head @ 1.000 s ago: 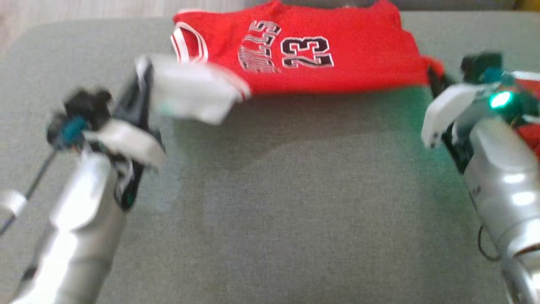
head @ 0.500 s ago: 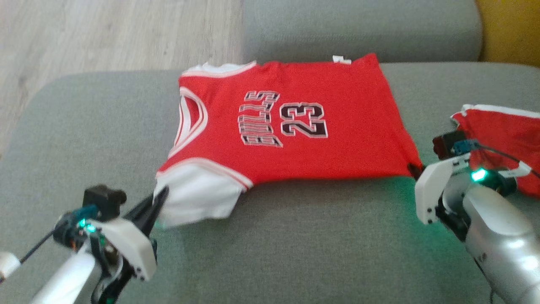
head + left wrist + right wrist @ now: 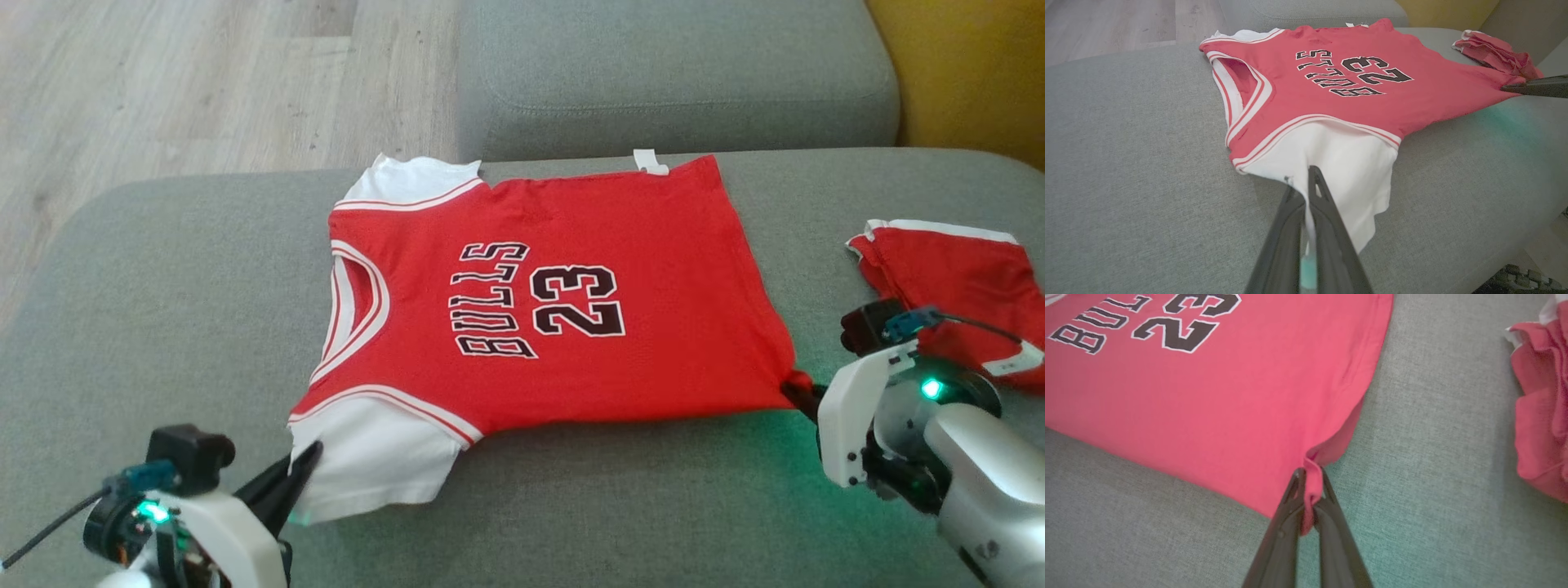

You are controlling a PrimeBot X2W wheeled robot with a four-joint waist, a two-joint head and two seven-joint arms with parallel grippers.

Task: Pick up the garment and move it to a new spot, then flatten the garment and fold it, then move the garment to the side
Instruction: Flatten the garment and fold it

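The garment is a red jersey with white sleeves and the number 23, spread flat on the grey sofa seat. My left gripper sits at its near left corner, shut on the white sleeve, which is pinched between the two dark fingers. At the near right corner my right gripper is shut on a fold of the red hem. The right fingers also reach in at the right edge of the left wrist view.
A second red garment lies bunched on the seat just right of my right wrist. The sofa's back cushion rises behind the jersey. Wooden floor lies beyond the seat's left edge, and something yellow stands at the far right.
The head view has shifted, bringing the back cushion and floor into sight. My grippers have drawn the jersey towards the near side, and the jersey now lies flat with both grips kept.
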